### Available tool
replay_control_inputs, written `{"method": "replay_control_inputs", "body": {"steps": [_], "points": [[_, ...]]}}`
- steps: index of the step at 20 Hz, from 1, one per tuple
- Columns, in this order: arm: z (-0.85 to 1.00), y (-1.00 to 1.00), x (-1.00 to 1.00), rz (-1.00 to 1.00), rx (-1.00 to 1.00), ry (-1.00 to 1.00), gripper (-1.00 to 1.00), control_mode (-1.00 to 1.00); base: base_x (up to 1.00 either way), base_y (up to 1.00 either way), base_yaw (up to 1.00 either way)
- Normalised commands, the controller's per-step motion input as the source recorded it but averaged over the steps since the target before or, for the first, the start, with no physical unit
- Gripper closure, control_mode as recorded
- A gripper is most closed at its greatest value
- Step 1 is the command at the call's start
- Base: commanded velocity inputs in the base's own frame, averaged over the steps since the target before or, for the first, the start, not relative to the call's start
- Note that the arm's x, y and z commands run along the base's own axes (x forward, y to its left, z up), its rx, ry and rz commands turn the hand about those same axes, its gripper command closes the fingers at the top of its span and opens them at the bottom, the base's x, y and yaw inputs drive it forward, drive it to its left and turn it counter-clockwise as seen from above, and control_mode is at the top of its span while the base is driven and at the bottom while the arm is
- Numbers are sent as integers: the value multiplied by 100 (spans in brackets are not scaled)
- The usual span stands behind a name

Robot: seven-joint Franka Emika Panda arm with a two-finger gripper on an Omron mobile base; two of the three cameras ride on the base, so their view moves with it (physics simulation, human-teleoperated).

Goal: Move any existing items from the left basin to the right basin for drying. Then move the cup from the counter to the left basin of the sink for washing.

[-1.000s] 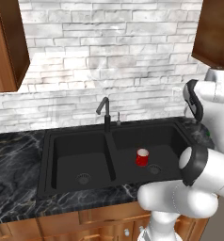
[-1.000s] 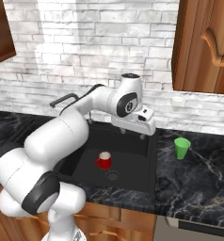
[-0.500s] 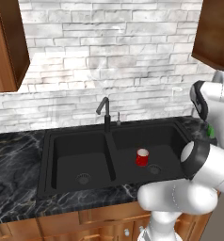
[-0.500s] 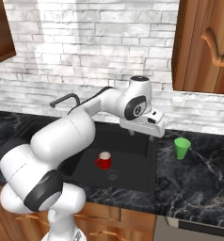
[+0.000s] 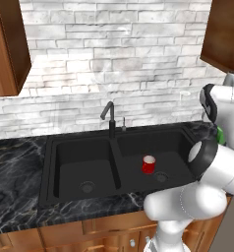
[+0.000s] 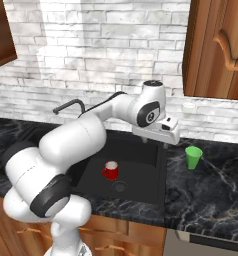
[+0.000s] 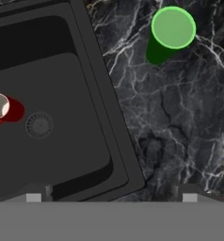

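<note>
The green cup [image 6: 193, 157] stands upright on the black marble counter [image 6: 211, 190], just right of the sink. My gripper [image 6: 155, 143] hangs open above the right basin's right rim, left of the cup and apart from it, with nothing between its fingers. In the hand view the green cup [image 7: 170, 33] is at the top right, the gripper [image 7: 111, 195] at the bottom, and its two fingertips [image 7: 34, 196] stand wide apart. The red cup [image 5: 148, 164] stands upright in the right basin [image 5: 173, 147], near the drain [image 7: 38, 124]. The left basin [image 5: 79, 167] holds nothing.
A slim black faucet [image 5: 108, 115] rises behind the ridge between the basins. The white brick wall runs behind the counter. Wooden cabinets [image 6: 216, 50] hang above on both sides. My own arm crosses over the sink in the right base view.
My hand has swung to the right, from over the right basin to over its right rim, nearer the green cup. Both cups stand where they were.
</note>
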Motion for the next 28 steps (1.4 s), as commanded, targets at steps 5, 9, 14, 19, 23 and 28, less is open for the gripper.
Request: {"method": "replay_control_inputs", "body": {"steps": [5,9,14,19,23,28], "points": [[-11,-10,4,0,-2,-3,-100,-100,0,0,0],[-21,0,3,0,-6,-2,-100,-100,0,0,0],[-24,0,3,0,-7,-4,-100,-100,0,0,0],[-4,-1,2,0,-2,-4,-100,-100,0,0,0],[0,-1,2,0,-4,-4,-100,-100,0,0,0],[0,0,11,0,-7,-7,-100,-100,0,0,0]]}}
